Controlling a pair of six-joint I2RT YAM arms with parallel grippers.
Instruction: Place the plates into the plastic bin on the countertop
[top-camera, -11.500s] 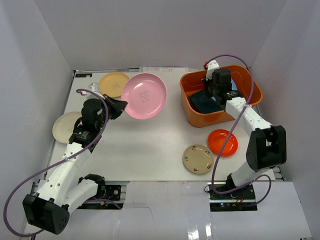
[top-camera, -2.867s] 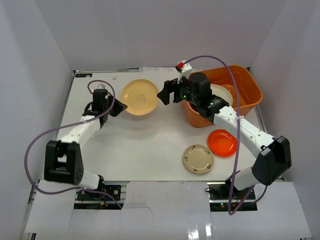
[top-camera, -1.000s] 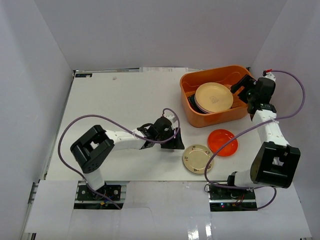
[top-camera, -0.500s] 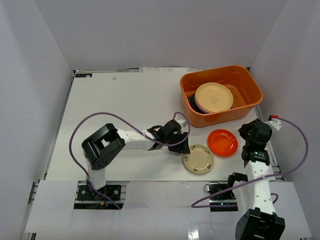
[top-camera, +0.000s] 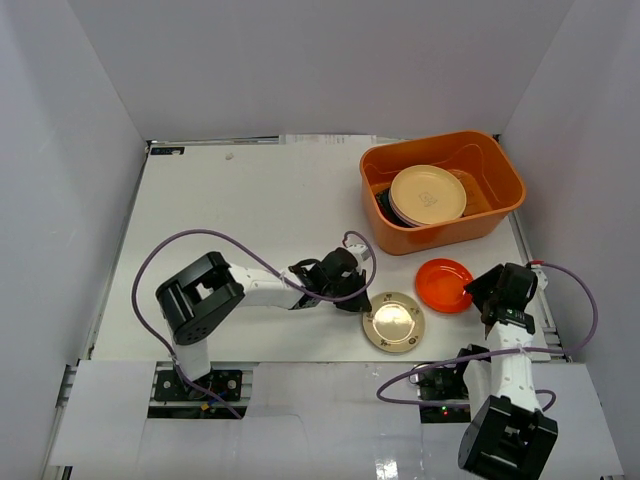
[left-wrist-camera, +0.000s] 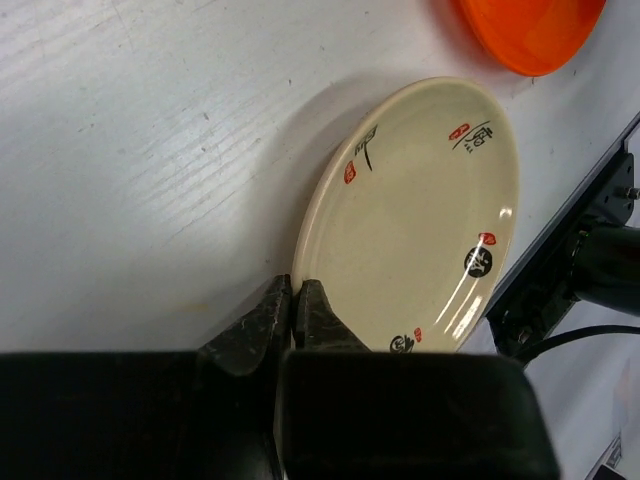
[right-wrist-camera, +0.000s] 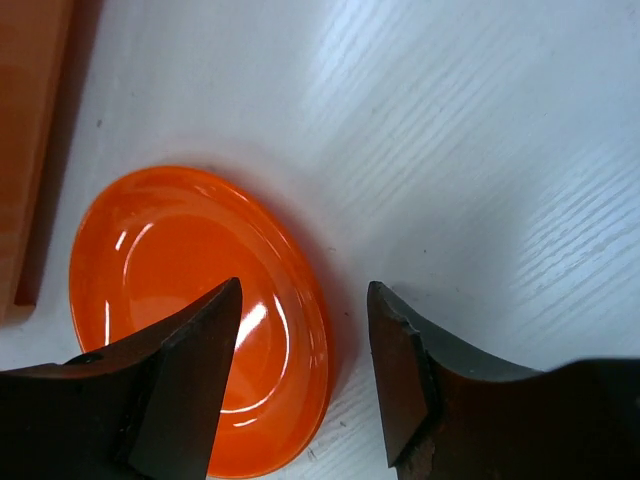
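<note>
Boxed in by plain white walls, over a flat white tabletop (top-camera: 250, 220).

At the upper right of the overhead view, in the orange rectangular plastic bin (top-camera: 441, 236): a stack topped by a round cream plate (top-camera: 428, 193). Beneath it only dark slivers of other dishes, too hidden to count or name.

Just below the bin, flat on the tabletop: the round red-orange plate (top-camera: 443, 285). Lower and to the left, near it but apart: the round beige plate (top-camera: 393, 322), dotted with small red and black marks too small to read.

Left claw (left-wrist-camera: 297, 300): pressed nearly together, pinching the near rim of the round beige plate. Impossible to tell whether that rim is lifted or lying flat. In the left wrist view, the round red-orange plate cut off by the upper right corner.

Right claw (right-wrist-camera: 303, 300): spread wide, low over the tabletop, straddling the right rim of the round red-orange plate. Contact with the plate not clear. At the far left of that wrist view, a strip of orange bin wall, cropped by the frame.
</note>
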